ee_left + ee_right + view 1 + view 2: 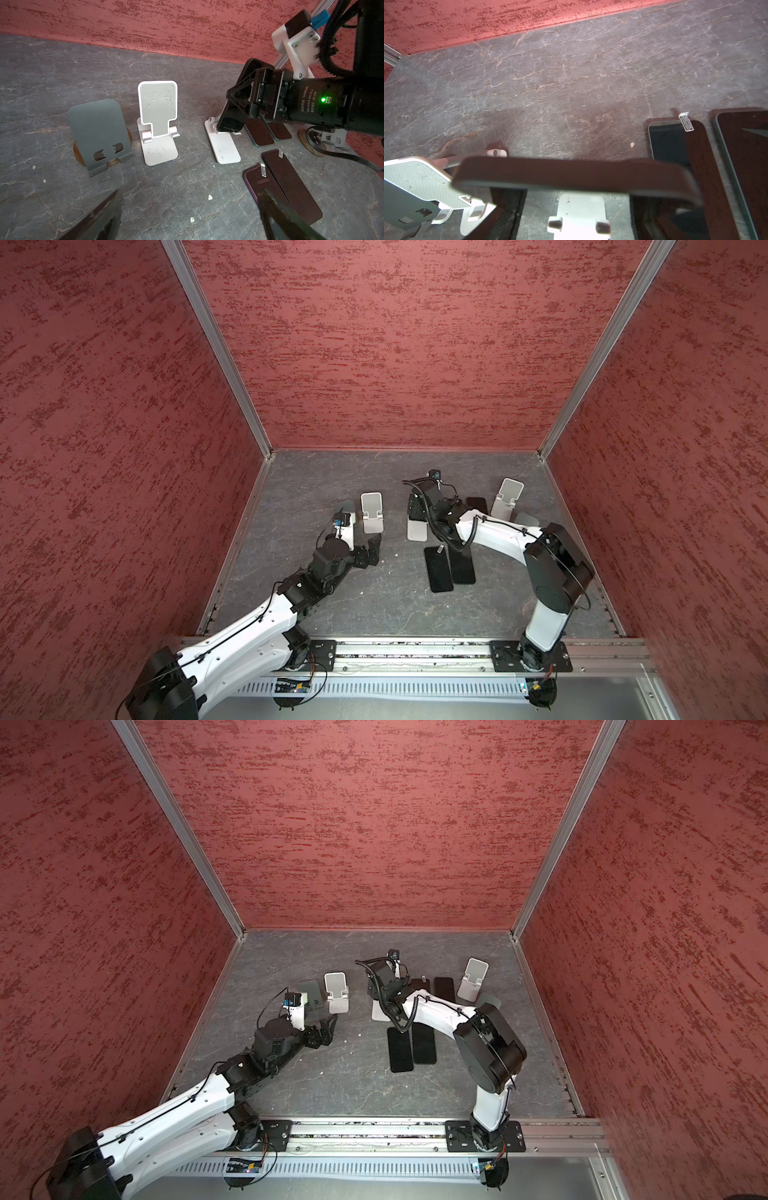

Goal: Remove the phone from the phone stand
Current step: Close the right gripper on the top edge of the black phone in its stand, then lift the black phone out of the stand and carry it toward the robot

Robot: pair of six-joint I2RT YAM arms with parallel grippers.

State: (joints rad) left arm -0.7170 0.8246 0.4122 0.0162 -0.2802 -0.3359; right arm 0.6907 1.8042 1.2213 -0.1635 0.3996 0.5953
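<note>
**Right end effector (236,85) closes around the phone (229,121) on the middle stand (225,149)**

In both top views, a gray bench (332,605) sits inside red walls. The right arm bends over the middle stand, and its end effector hides most of the phone. The left end effector (372,551) hangs low over the bench, near a white padded stand (371,508). Two flat phones (438,570) lie side by side in front of the middle stand. A far stand (508,497), also white, is off to the right.

In the left wrist view, the phone leans back on the middle stand. Its bottom edge is down by the stand's little lips. The right end effector has one finger on each side edge of the phone and is closing on it. The motor (311,101) behind it has white writing that says "DAMIAO", "V1.1" and "DC 24V". A green light (323,99) glows beside the words. A gray stand (97,128) on a round wooden foot is next to the white padded stand. The two flat phones each have a small white label (263,170), but the print is too small to read. The left end effector's own fingers (97,218) show close to the camera, spread wide and let go.

In the right wrist view, the phone's top edge stretches across, close and blurry. Dark fingers of the right end effector show near both of its ends. Two back phones (675,145) lie flat on the bench beside it. One has a tiny label (686,122) that cannot be read.
</note>
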